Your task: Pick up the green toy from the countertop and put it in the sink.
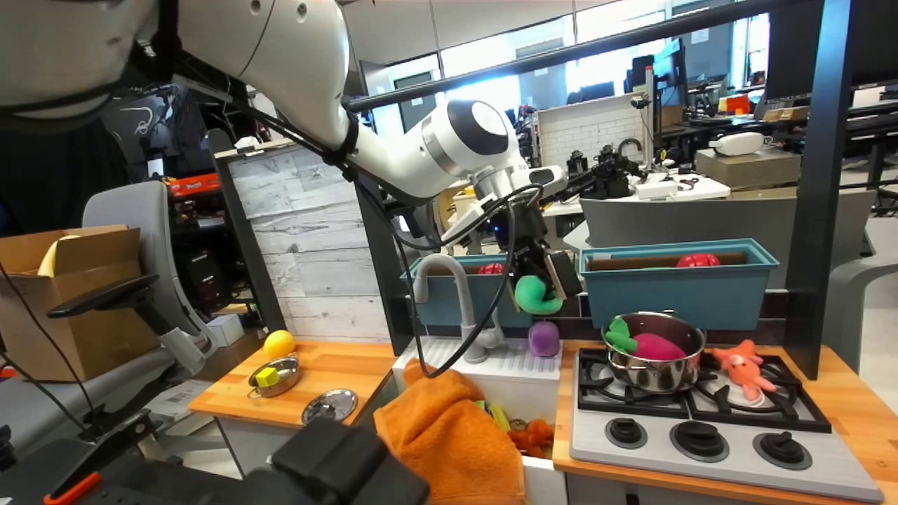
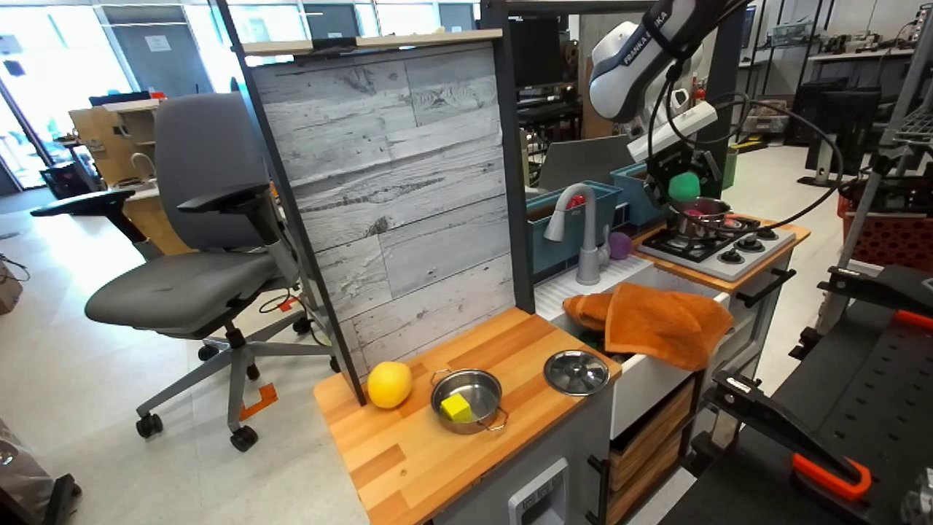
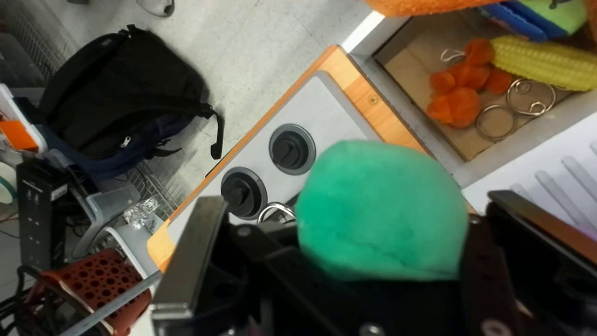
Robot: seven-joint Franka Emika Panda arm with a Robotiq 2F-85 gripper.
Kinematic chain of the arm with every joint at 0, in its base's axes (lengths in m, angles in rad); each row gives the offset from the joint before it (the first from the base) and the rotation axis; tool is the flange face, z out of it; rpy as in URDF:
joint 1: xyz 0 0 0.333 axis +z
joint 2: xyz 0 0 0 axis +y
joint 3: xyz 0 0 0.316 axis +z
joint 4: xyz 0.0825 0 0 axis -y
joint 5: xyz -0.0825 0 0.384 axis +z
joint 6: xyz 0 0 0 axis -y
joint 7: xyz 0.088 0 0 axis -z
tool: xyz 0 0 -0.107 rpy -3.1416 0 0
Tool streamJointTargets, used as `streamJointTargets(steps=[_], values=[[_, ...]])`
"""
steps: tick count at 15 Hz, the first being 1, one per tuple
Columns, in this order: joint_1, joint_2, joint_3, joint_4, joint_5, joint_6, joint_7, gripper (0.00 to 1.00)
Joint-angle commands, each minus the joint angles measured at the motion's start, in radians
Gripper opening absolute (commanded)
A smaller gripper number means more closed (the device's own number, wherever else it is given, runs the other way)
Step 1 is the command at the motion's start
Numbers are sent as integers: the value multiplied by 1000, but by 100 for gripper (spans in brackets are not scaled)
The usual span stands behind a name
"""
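Holding the green toy [image 3: 382,210] clamped between the fingers [image 3: 189,263], in the air and apart from the desk [image 2: 510,350]. In the wrist view, in the middle between finger and finger, bulging forward over the dark linkage [image 3: 298,284] and hiding the exact places of contact; seen against the stove [image 3: 326,119] and the strip of desk beside the sink [image 3: 527,142]. In an exterior view, notched in outline next to one finger, higher than a purple toy [image 1: 544,339]. In both exterior views, at the end of the arm [image 1: 414,160], apart from the faucet [image 2: 589,248]. Showing inside the sink an orange lumpy toy [image 3: 454,102], a yellow corn cob [image 3: 550,60] and a blue-and-green toy [image 3: 522,21], and draped over its edge an orange towel [image 2: 663,321]. On the stove, showing a steel pot [image 1: 656,379] with a pink-and-green toy [image 1: 657,346] inside and, just beside, a coral toy [image 1: 745,372]. On the stretch of desk past the sink, showing a yellow ball [image 2: 389,384], a yellow cube [image 2: 455,408] in a small pan [image 2: 482,391], and a round lid [image 2: 576,372].
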Motion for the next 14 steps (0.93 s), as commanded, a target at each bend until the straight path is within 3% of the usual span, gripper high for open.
streamJointTargets(steps=[1, 6, 14], values=[[-10, 107, -5, 153, -8, -5, 126, 0], [-12, 183, -42, 241, -1, 172, 350, 0], [3, 226, -159, 270, -28, 260, 660, 0]])
